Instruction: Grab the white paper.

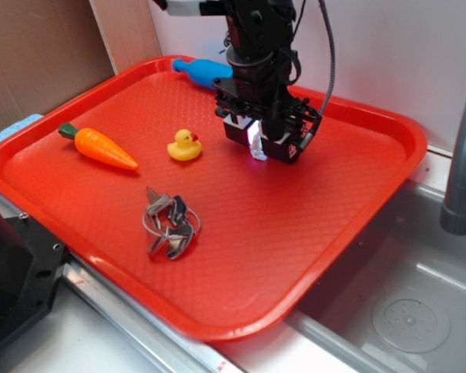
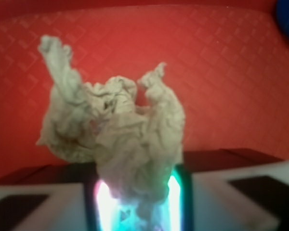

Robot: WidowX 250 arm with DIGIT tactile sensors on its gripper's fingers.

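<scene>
And here is the tool [image 1: 258, 145], low over the far middle of the red tray [image 1: 326, 233], and it has the white paper [image 2: 116, 139] pinched between its fingers. The wrist view fills up with it: a crumpled, greyish-white wad, its narrow lower end squeezed between the two glowing pads [image 2: 176, 199] at the bottom of the frame, the jaws closed in tight on that end. From there the wad's long axis runs up the frame, away from the tool toward the tray floor, and it fans out into two ragged points, one long one leaning to the upper left, a shorter one near the top centre. From the exterior view only a small pale sliver of the paper [image 1: 255, 148] shows at the fingertips; whether it touches the tray cannot be told. The arm comes down from the top of the frame almost vertical, wrist pointing straight down. Elsewhere on the tray: a yellow duck [image 1: 185, 145] just left of the tool, a toy carrot [image 1: 101, 147] further left, a bunch of keys [image 1: 169, 222] nearer the front edge, a blue object [image 1: 202, 72] by the far rim.
</scene>
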